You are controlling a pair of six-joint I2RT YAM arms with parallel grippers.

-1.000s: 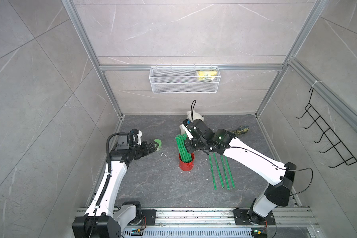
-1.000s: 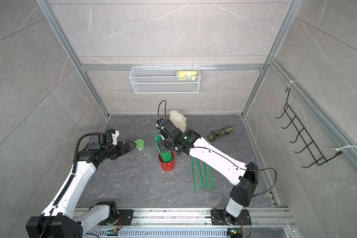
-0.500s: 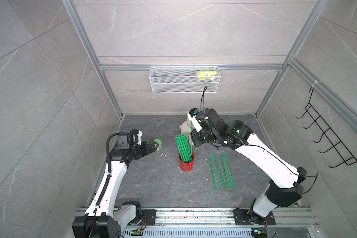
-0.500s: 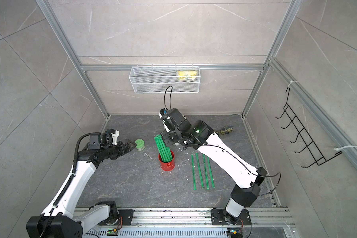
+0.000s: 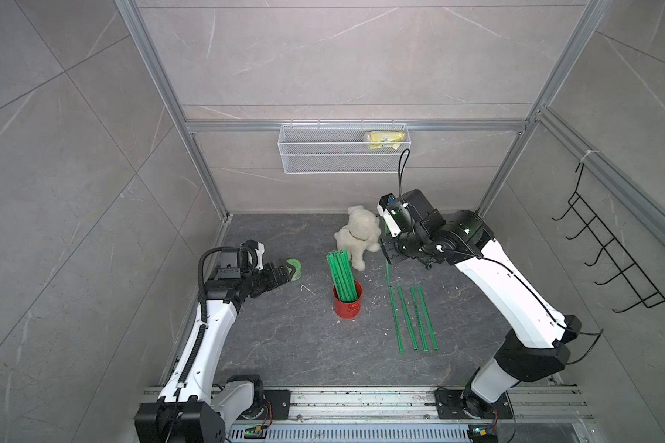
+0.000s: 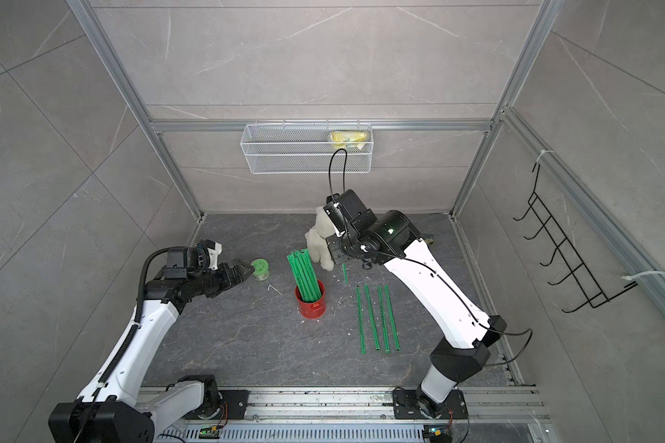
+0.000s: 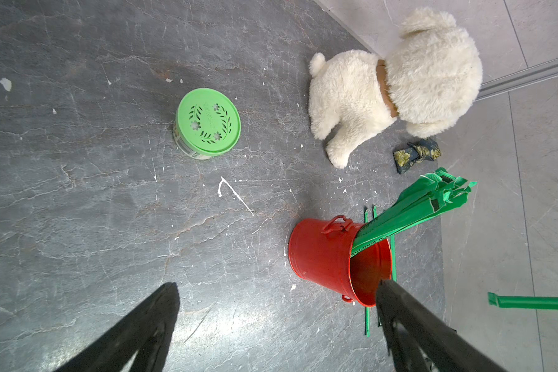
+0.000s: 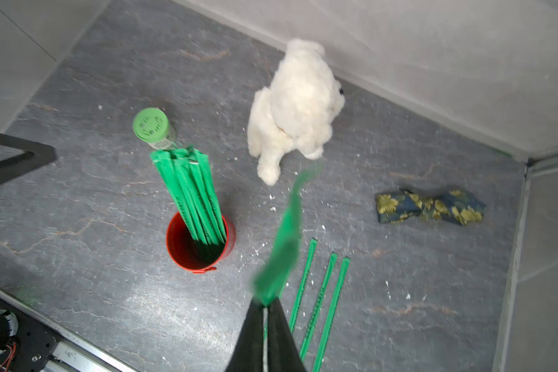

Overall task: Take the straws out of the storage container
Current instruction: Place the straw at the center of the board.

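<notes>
The storage container is a red can (image 5: 347, 305) (image 6: 311, 303) (image 8: 200, 248) standing upright mid-floor. A bundle of green straws (image 5: 342, 276) (image 6: 304, 274) (image 8: 190, 193) leans in it. Several more straws (image 5: 411, 318) (image 6: 377, 318) lie side by side on the floor to its right. My right gripper (image 8: 264, 302) is raised behind those, shut on one straw (image 8: 287, 235) (image 5: 387, 268) that hangs clear of the can. My left gripper (image 7: 277, 285) (image 5: 285, 274) hovers open and empty at the left, beside a green-lidded jar (image 7: 208, 124).
A white plush dog (image 5: 356, 236) (image 8: 293, 106) sits behind the can. A floral cloth bundle (image 8: 430, 206) lies at the back right. A wire basket (image 5: 342, 153) hangs on the back wall and a black hook rack (image 5: 607, 261) on the right wall.
My right gripper has risen from the can and swung right and back, drawing one straw out of the bundle. The left arm has not moved.
</notes>
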